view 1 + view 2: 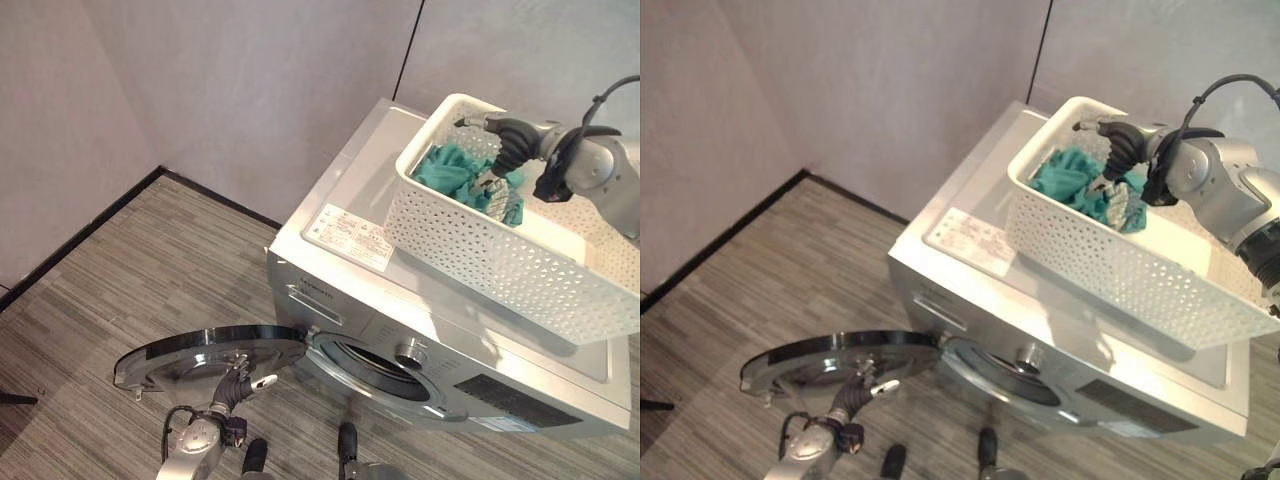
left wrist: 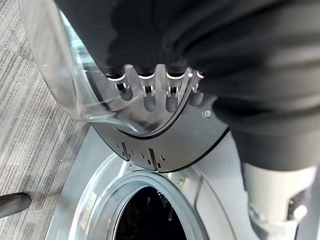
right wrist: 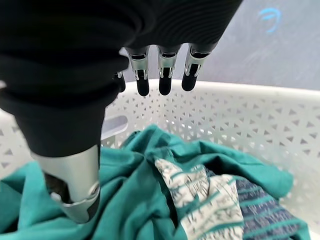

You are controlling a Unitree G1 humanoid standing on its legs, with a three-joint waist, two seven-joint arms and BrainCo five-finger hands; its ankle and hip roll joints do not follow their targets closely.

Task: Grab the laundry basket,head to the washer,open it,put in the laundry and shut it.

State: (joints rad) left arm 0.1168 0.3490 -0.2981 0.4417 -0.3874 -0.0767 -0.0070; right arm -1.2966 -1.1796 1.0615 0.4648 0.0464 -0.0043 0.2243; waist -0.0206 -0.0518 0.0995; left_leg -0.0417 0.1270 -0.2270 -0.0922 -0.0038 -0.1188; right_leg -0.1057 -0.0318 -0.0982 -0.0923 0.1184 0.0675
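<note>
- The floor (image 1: pixel 120 270) is grey carpet with a fine striped weave, edged by a dark skirting line where it meets pale, plain walls (image 1: pixel 250 90).
- The left hand (image 1: pixel 243 383) sits low at the left under the rim of the washer door (image 1: pixel 210 350). In its wrist view the fingers (image 2: pixel 150 95) are only lightly bent and loosely spread against the door's clear domed window, wrapped round nothing; the thumb is hard to make out.
- The door is swung fully open and stands upright: a round chrome-and-dark ring with a transparent bowl in the middle.
- The washer (image 1: pixel 400 330) is a silver-grey box with a white top, its round drum opening (image 2: pixel 145 215) uncovered and dark inside. A white label (image 1: pixel 348 238) lies on the top near the front edge; its print is too small to read.
- The laundry basket (image 1: pixel 500 260) stands on the washer's top, white plastic pierced with small triangular holes; its right end is cut off by the picture's edge.
- The laundry (image 3: pixel 165 195) lies bunched at the basket's far end: teal cloth, a white-and-green patterned piece and a dark blue patterned piece.
- The right hand (image 1: pixel 1118 172) reaches down into the basket. Its fingers (image 3: pixel 165 80) hang straight and slightly apart above the cloth, and the thumb just touches the teal fabric without pinching it.
</note>
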